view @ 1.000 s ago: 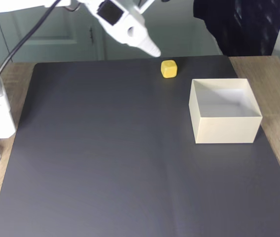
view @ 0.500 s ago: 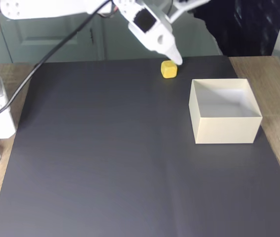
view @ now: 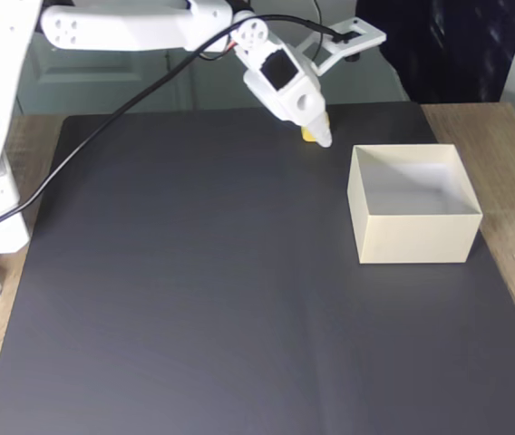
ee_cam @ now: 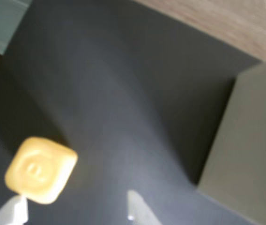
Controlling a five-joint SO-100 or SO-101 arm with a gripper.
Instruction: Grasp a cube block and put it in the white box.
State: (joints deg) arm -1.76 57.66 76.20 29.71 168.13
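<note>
Nearest you in the fixed view lies bare dark mat (view: 194,317) on the wooden surface (view: 502,136). Further back, at about 3 o'clock of the picture's centre, stands the white box (view: 416,237), open-topped and holding nothing. Beyond it, at the mat's far edge, your tool (view: 321,136) has come down onto the cube block (view: 308,134), which is now mostly hidden behind the white finger; only a sliver of yellow peeks out.

In the wrist view the cube block (ee_cam: 40,169) sits on the mat at 8 o'clock, with the tool (ee_cam: 74,211) spread wide: one fingertip (ee_cam: 11,212) touches or nearly touches the cube's lower edge, the other fingertip (ee_cam: 137,208) stands apart at 6 o'clock. The cube lies off toward one finger, not centred in the gap. The box wall (ee_cam: 245,154) fills the 3 o'clock side.

You are in the reach-and-align step; nothing is gripped. Next you likely need to shift so the cube sits between the fingers, then close.

Against half a second ago, the arm has stretched further and dropped, covering the cube that showed fully then. Cube and box have not moved.
</note>
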